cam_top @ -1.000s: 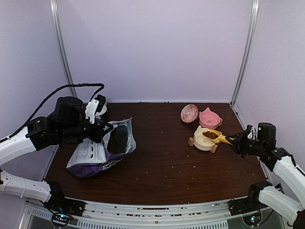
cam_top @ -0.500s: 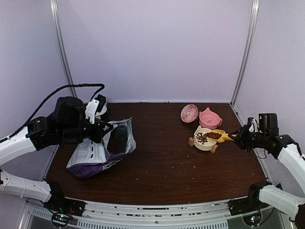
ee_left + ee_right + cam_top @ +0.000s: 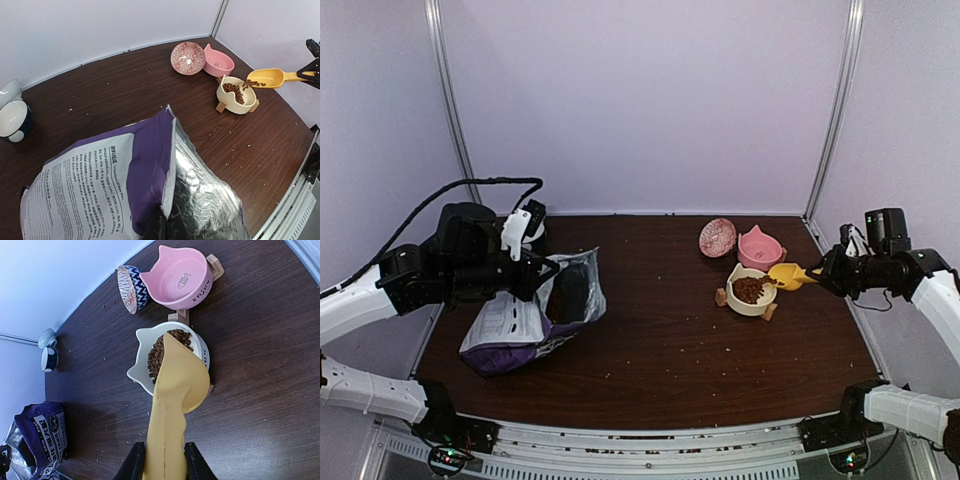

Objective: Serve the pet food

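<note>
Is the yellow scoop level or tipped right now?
Tipped: the yellow scoop shows its underside, mouth down over the cream bowl, pet food spilling in.

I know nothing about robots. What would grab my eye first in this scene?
On the right, the right hand tips a yellow scoop over a cream cat-eared bowl, which holds a heap of brown pet food. On the left, the left hand holds up an open purple bag, its silver lining showing.

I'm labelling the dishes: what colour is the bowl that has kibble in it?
Cream, an off-white bowl; it shows best in the right wrist view.
</note>
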